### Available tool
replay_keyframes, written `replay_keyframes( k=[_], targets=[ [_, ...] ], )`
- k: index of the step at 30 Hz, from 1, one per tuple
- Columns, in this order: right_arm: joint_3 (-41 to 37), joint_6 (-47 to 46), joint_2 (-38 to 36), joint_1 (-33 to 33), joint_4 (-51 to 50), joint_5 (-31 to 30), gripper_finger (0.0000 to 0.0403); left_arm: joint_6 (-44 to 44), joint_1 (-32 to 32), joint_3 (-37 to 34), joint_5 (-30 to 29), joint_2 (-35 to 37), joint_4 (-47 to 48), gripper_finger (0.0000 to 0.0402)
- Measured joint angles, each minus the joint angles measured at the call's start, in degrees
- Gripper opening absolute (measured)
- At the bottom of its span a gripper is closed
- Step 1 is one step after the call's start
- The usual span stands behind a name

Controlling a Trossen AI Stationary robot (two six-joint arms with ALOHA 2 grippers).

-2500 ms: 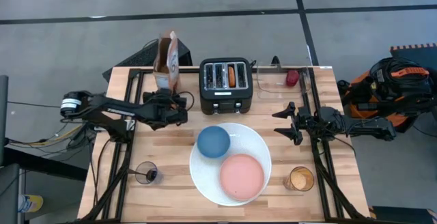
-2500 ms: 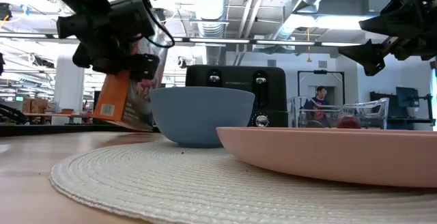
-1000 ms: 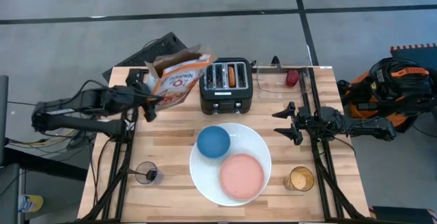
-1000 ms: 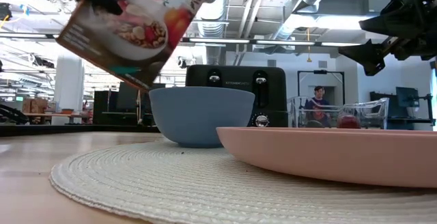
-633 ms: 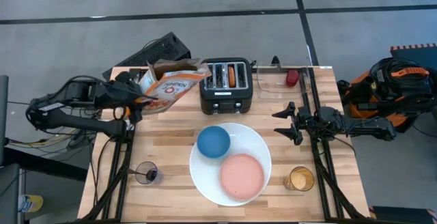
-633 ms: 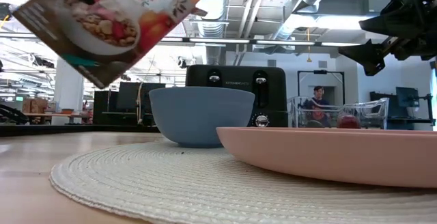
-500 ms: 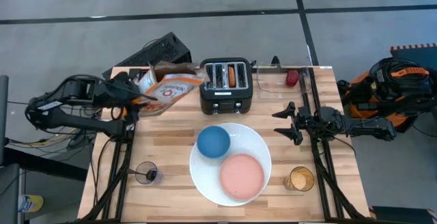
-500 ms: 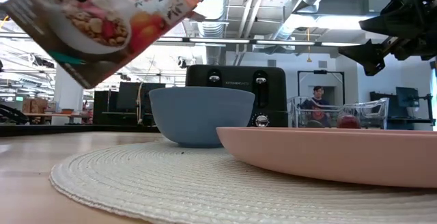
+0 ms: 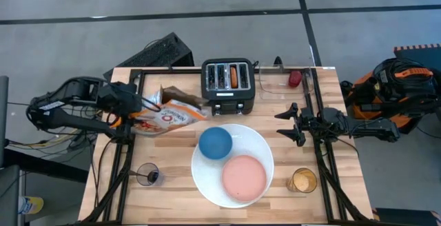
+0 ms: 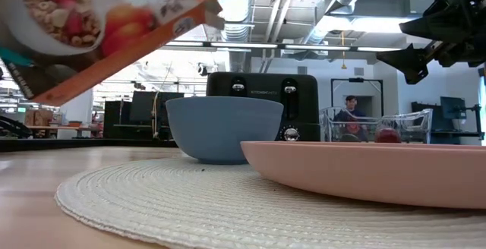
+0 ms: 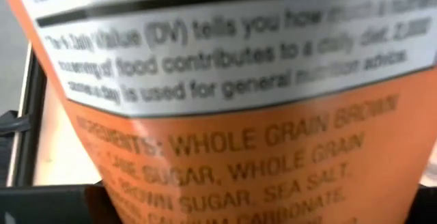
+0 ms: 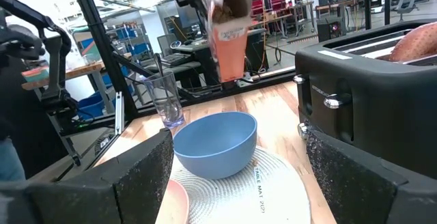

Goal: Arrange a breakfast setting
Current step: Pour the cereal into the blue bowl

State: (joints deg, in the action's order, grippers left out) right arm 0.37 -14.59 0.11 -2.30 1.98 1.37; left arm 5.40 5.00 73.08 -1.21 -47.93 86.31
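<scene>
My left gripper is shut on the orange cereal box, which is tipped nearly level above the table's left half, its open top toward the small blue bowl. The box also shows in the low view. The bowl and the pink saucer sit on the big white round plate. The clear purplish tumbler stands near the front left. Toasted bread sticks out of a toaster slot. My right gripper is open and empty, held above the table right of the plate. My left gripper holds the cereal box at its bottom end, pointing steeply down from the table's left side. The box's printed narrow side fills the wrist view and hides the fingers. The box is lifted clear and tilted, its open top higher.
The black four-slot toaster stands at the far middle. A clear container with a red thing is at the far right. An amber glass stands near the front right. Bare wood lies at the front left.
My left gripper has carried the cereal box from beside the toaster toward the table's near edge and higher. The box has tipped further over, its open top now pointing toward the blue bowl.
</scene>
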Motion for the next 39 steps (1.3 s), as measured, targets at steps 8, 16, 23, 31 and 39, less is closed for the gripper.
replay_keyframes(
  k=[8,16,23,31,39],
  targets=[
    [-0.01,0.0,0.01,-0.01,0.0,0.0,0.0356,3.89,-2.11,0.0,-2.74,-3.05,2.72,0.0227],
    [0.01,0.0,-0.01,-0.01,0.0,0.02,0.0356,9.05,-4.3,0.01,-7.28,-6.73,2.6,0.0227],
    [-0.01,0.0,0.01,0.01,0.0,0.02,0.0356,14.84,-6.3,0.0,-9.39,-8.07,1.01,0.0227],
    [-0.01,0.0,-0.01,-0.01,0.0,0.02,0.0356,21.57,-9.4,0.0,-19.26,-10.73,0.56,0.0229],
    [-0.01,0.0,0.01,0.01,0.0,0.0,0.0356,24.36,-13.76,0.0,-24.32,-13.77,0.56,0.0231]
  ],
)
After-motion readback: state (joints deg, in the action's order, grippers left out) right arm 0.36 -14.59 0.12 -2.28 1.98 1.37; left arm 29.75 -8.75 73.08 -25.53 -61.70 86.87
